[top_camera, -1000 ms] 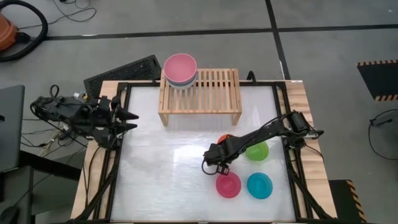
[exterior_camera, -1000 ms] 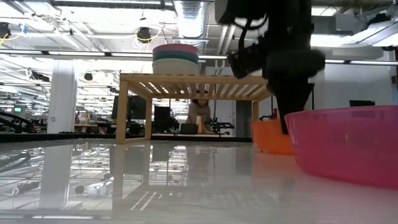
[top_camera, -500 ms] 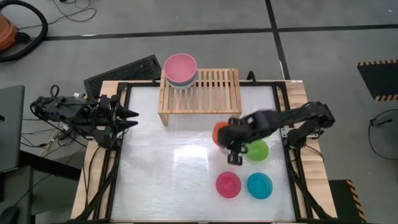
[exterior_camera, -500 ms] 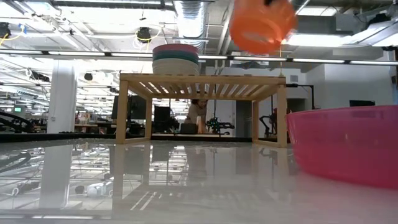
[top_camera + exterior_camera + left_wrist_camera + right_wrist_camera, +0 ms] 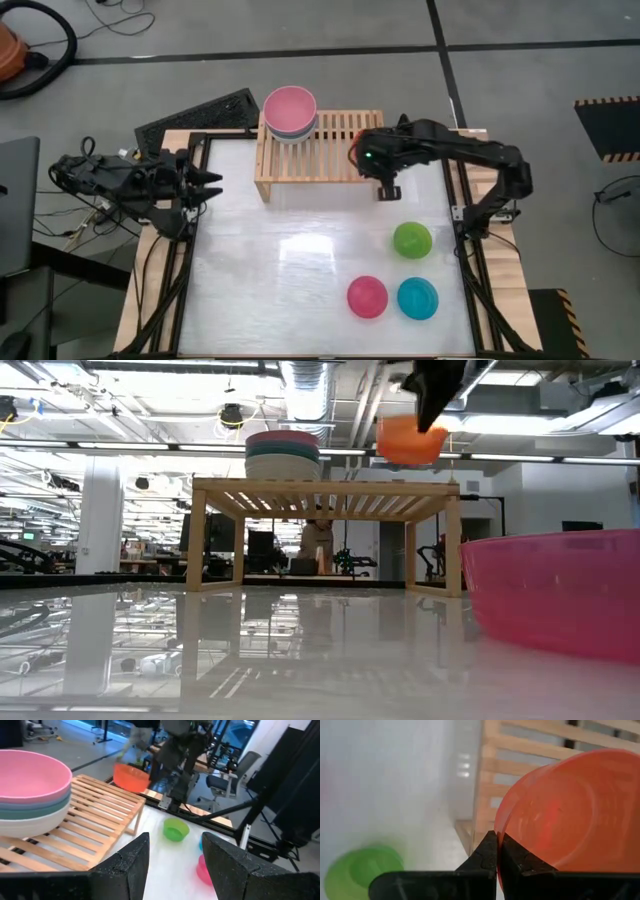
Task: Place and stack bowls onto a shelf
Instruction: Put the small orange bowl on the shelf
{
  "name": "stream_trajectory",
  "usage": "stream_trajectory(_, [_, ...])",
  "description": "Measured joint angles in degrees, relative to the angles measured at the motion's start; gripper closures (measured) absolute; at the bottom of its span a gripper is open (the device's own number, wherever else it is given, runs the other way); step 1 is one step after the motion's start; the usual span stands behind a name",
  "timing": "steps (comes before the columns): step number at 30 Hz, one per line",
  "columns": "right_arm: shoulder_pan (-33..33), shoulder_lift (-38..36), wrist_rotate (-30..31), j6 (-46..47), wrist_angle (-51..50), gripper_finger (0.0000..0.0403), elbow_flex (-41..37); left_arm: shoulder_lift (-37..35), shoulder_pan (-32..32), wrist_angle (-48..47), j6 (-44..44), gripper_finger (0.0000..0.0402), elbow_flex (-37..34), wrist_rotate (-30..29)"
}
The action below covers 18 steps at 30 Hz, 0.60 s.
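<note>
My right gripper is shut on the small orange bowl and holds it in the air above the right part of the light-wood shelf. A stack of large bowls with the pink one on top sits on the slats at the shelf's left end. The green bowl, magenta bowl and cyan bowl stand on the table. My left gripper is open and waits at the table's left edge. In the left wrist view the orange bowl hangs over the shelf. My right gripper pinches the orange bowl's rim, one finger on each side of the wall. The fingers come at it from above, slanting down. The bowl is lifted clear, slightly tilted, and hangs below the fingers above the shelf's slats.
The shelf's slatted top right of the bowl stack is bare. The three small bowls stand in the table's near right part. A black frame runs round the table. A person stands in the room behind the shelf.
My right gripper has lifted the orange bowl off the table beside the green bowl. It has carried it up and toward the far edge, to above the shelf's right part. The other bowls have kept still, and my left arm has shifted slightly.
</note>
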Motion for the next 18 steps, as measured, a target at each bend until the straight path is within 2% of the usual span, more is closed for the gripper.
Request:
stream_trajectory(4, [-2.1, 2.6, -2.8, -5.1, -0.4, 0.0380, 0.0, 0.0, 0.0, -0.1, 0.0, 0.0235, 0.0, -1.4])
stream_trajectory(9, [-3.5, 5.4, -3.8, -6.6, -0.5, 0.0380, 0.0, 0.0, 0.0, -1.4, 0.0, 0.0235, 0.0, -2.6])
stream_trajectory(18, [-5.5, 5.3, -5.7, -4.5, -0.6, 0.0380, -0.1, 0.0, 0.0, -2.2, 0.0, 0.0235, 0.0, -3.2])
